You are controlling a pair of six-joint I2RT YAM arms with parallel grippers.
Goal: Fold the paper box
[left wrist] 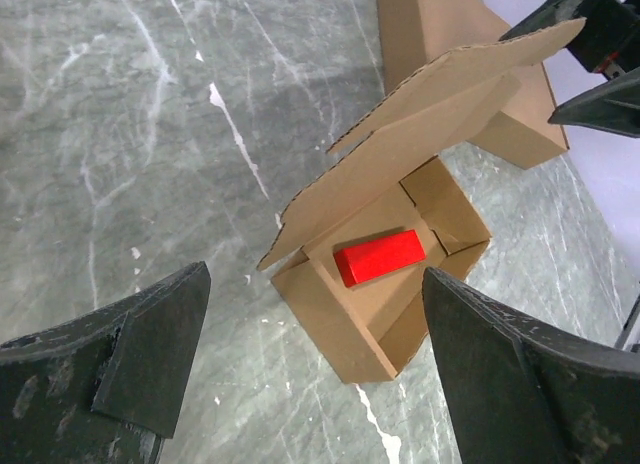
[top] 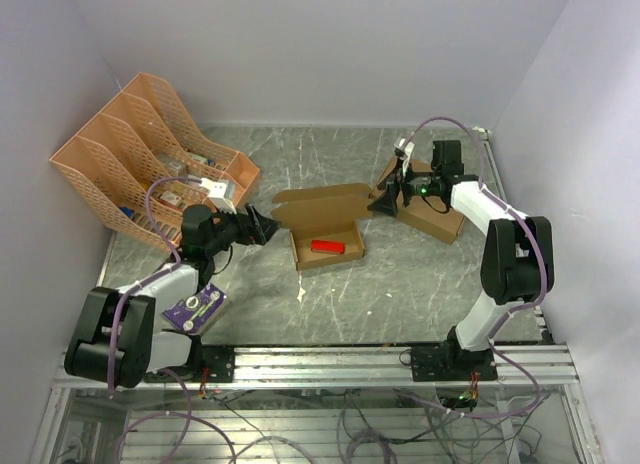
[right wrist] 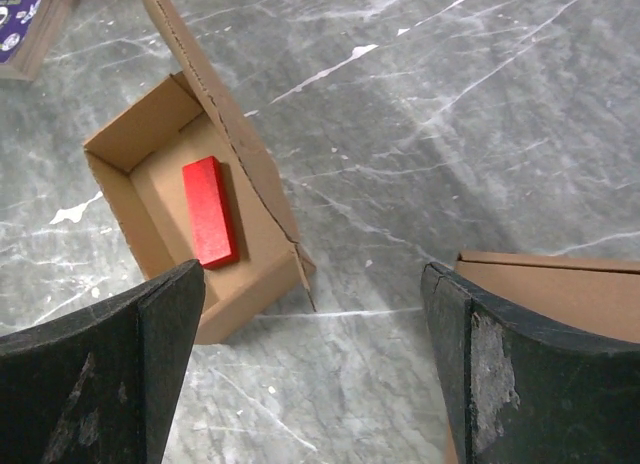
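Note:
The paper box (top: 331,260) sits mid-table as a shallow brown tray, its lid (top: 320,206) standing up along the far side. A red block (top: 328,247) lies inside it. My left gripper (top: 265,226) hovers just left of the lid's left end, open with nothing between its fingers. In the left wrist view the paper box (left wrist: 330,324) and the red block (left wrist: 380,256) lie ahead of the left gripper (left wrist: 315,274). My right gripper (top: 385,202) is at the lid's right end, open and holding nothing. In the right wrist view the paper box (right wrist: 250,284) lies to the left of the right gripper (right wrist: 312,274).
A larger brown cardboard box (top: 432,212) lies behind the right gripper, close to its right finger (right wrist: 520,384). An orange file rack (top: 140,154) stands at the back left. A purple packet (top: 195,309) lies near the left arm's base.

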